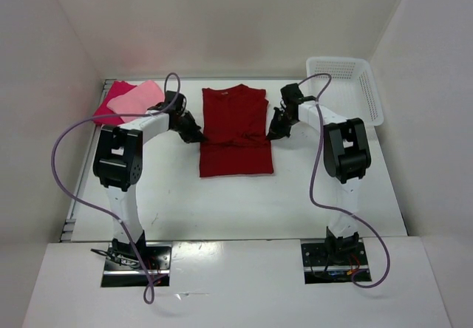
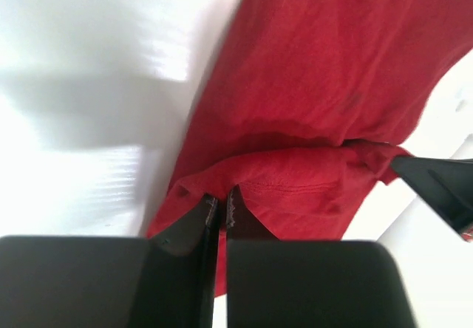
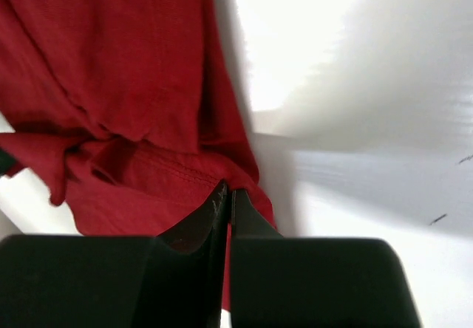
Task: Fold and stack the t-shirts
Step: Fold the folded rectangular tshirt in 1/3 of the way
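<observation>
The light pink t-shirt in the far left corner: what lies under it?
Under the light pink t-shirt lies a bright crimson-pink t-shirt, showing at the left and far edges. Its middle is covered.

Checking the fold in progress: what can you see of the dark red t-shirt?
The dark red cloth t-shirt is soft and short-sleeved, lying on the white table, collar toward the far wall. Its sleeves look folded in, and a rumpled crosswise fold runs near its middle. The left tool and right tool are each shut on a stitched edge at opposite sides of that fold.
</observation>
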Motion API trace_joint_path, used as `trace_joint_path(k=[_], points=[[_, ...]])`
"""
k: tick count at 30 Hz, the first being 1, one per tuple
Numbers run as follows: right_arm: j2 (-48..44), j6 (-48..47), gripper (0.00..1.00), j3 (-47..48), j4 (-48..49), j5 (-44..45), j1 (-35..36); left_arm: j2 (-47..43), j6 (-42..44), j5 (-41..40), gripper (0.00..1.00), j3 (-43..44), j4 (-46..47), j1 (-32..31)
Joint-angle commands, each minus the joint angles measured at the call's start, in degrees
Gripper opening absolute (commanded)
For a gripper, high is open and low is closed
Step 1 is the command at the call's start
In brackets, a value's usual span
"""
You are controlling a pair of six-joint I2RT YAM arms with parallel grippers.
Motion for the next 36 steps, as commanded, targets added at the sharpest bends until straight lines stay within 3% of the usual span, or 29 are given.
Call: trace_joint_path(k=[1,2,4,7,8,9,10,14,15,18,24,28,36], points=[[0.34,-0.73,0.00,3.73,2.62,1.61,-0.69,-0.43,-1.32,-0.74,0.07,3.79,4.10,1.49],[-0.27,-0.72,0.04,4.34,2.62,1.61,-0.69,-1.39,-1.32,-0.74,0.10,3.80,4.97,2.02],[-1.15,-0.72,0.10,4.35,2.62,1.61,-0.69,-3.93,-1.32,-1.44,0.25,3.80,5.93,2.02],[-4.05,-0.72,0.27,3.65,2.62,2.31,-0.69,-7.36,-1.32,-2.67,0.48,3.10,7.17,2.55],[-5.02,-0.72,0.30,2.86,2.62,2.32,-0.69,-8.33,-1.32,-2.67,0.59,1.27,7.17,2.55],[-6.07,-0.72,0.30,1.90,2.62,2.32,-0.69,-10.51,-1.32,-2.67,0.61,0.21,7.70,2.55],[-8.43,-1.24,0.32,0.76,2.62,2.84,-0.69,-11.75,-1.32,-2.67,0.61,-1.20,8.92,2.55],[-13.54,-1.25,0.31,-1.70,2.62,2.84,0.18,-17.82,-2.37,-1.36,0.43,-8.23,10.69,0.71],[-13.55,-1.25,0.19,-1.72,2.62,2.06,0.89,-17.83,-2.37,-0.66,0.36,-9.20,10.69,-2.08],[-13.64,-0.02,0.01,-3.73,4.10,-0.58,6.05,-17.83,-3.77,-0.65,0.28,-12.62,11.65,-6.23],[-5.30,1.83,0.00,-0.66,7.18,-1.11,12.32,-15.47,-6.85,-1.52,0.20,-18.96,18.59,-8.79],[-0.38,1.83,0.00,3.02,7.98,-1.11,13.54,-12.29,-6.85,-1.53,0.20,-18.61,17.54,-10.02],[3.14,4.28,0.00,2.50,11.14,4.85,14.69,-11.77,-5.62,-2.76,0.20,-27.04,19.13,-10.55]])
